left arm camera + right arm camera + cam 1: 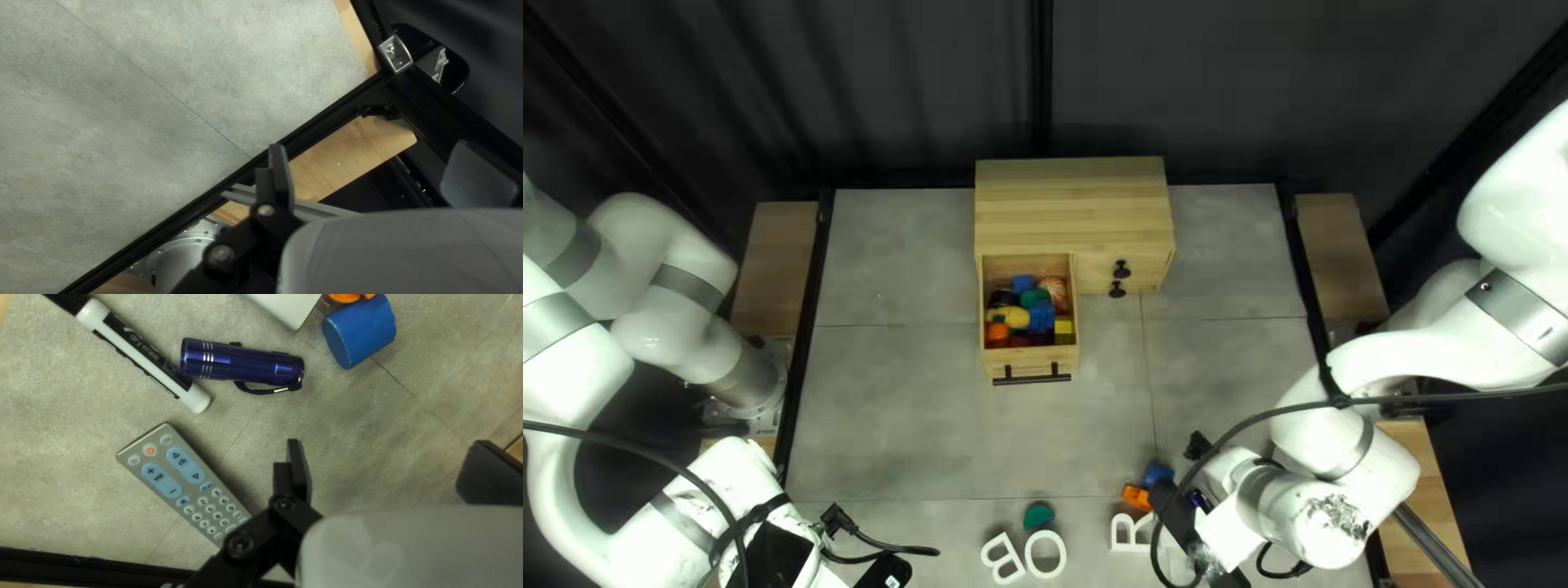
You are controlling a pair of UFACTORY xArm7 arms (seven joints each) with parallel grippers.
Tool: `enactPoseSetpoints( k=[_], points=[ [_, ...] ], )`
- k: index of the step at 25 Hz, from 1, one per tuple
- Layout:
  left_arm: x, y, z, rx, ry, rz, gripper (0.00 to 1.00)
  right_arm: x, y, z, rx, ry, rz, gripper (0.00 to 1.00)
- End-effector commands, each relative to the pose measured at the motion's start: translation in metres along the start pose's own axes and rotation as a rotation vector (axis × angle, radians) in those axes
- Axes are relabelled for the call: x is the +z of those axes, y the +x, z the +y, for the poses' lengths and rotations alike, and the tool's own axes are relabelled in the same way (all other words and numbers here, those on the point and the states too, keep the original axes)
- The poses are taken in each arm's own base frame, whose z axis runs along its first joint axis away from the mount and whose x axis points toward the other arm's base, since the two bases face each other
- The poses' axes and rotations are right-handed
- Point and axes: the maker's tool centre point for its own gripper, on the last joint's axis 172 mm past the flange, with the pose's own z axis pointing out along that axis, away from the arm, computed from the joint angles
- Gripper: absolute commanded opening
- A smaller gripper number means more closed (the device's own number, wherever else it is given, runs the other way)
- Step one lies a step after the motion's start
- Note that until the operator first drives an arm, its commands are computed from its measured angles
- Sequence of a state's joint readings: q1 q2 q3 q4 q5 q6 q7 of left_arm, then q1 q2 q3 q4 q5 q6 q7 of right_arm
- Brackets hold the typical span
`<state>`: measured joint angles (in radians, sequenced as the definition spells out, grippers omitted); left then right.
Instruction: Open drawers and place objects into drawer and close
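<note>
Right gripper (1179,521) near 1 remote (175,467)

drawer contents: heaped in the open drawer (1002,368), pieces overlap, bottom layer hidden, most too small to name
remote (180,473): keypad end runs behind right gripper (1181,514)'s black link
marker (141,356): black cap end cut off by right wrist view's edge
orange piece (348,296): mostly cut off there, shape unclear
pale slab (289,307): one corner in frame, can't ID
flashlight (1200,501): purple sliver only in top left view
left arm (577,348): cut off by top left view's edges
</note>
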<state>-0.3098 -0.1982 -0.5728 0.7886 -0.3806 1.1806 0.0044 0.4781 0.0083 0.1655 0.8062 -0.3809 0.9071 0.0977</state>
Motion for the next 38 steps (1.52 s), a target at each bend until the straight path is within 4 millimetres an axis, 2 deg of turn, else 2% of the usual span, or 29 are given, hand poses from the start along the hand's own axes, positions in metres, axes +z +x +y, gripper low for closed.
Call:
enactPoseSetpoints(
  k=[1,8,12,23,38],
  points=[
    [0.000,0.000,0.000,0.000,0.000,0.000,1.00,0.014,0.013,0.005,-0.071,0.059,0.020,1.00],
    [0.000,0.000,0.000,0.000,0.000,0.000,1.00,0.024,0.024,0.007,-0.121,0.121,0.013,1.00],
    [0.000,0.000,0.000,0.000,0.000,0.000,1.00,0.040,0.031,0.012,-0.145,0.140,0.016,1.00],
    [0.000,0.000,0.000,0.000,0.000,0.000,1.00,0.078,0.014,0.018,-0.160,0.129,0.041,1.00],
    [0.000,0.000,0.000,0.000,0.000,0.000,1.00,0.085,0.020,0.024,-0.171,0.134,0.048,1.00]
  ],
)
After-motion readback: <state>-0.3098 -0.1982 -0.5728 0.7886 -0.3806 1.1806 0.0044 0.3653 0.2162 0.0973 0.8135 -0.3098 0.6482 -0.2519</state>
